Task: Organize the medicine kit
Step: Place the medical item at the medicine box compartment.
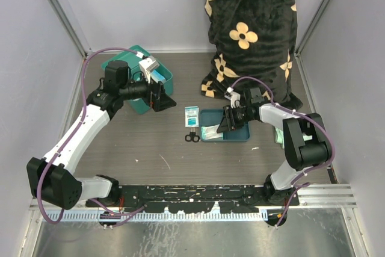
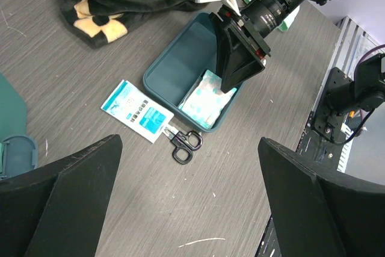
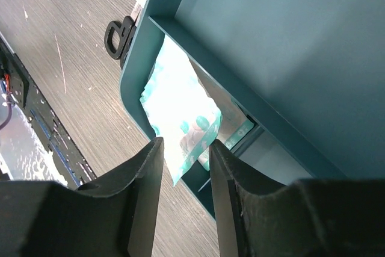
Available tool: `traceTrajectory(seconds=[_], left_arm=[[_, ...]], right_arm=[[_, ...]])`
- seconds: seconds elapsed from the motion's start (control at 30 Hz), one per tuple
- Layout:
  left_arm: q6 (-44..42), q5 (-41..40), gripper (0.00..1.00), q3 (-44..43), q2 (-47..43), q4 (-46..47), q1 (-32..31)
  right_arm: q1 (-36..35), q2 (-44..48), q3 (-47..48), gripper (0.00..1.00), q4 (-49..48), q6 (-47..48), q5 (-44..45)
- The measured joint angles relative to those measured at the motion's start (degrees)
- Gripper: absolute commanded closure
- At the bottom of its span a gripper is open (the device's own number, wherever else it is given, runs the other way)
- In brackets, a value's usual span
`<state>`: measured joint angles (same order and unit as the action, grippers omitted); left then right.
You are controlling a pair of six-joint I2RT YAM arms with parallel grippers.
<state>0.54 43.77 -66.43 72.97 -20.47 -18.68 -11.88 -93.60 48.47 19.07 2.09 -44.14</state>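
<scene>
The teal-green medicine kit [image 1: 133, 82] stands open at the back left, with a pale blue item inside; its edge shows in the left wrist view [image 2: 13, 148]. My left gripper [image 1: 162, 98] hovers beside the kit's right side, open and empty [image 2: 189, 142]. A flat dark teal divided tray [image 1: 237, 133] lies at centre right and holds a white-and-teal packet [image 3: 180, 103]. My right gripper [image 1: 227, 126] is down in the tray, its fingers [image 3: 150, 167] a little apart around the packet's corner [image 2: 207, 97].
A white-and-blue sachet [image 1: 192, 115] and small black scissors [image 1: 192, 138] lie left of the tray, also in the left wrist view [image 2: 185, 141]. A black flowered blanket lies at the back. A pale green cloth [image 1: 278, 136] lies behind my right arm.
</scene>
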Motion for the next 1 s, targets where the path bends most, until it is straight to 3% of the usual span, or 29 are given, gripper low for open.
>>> traceTrajectory(seconds=[1.0], left_arm=[[0.00,-1.36,0.02,-0.07,0.00,-0.83,0.04]], right_arm=[[-2.43,3.15,1.18,0.54,3.10,3.91,6.88]])
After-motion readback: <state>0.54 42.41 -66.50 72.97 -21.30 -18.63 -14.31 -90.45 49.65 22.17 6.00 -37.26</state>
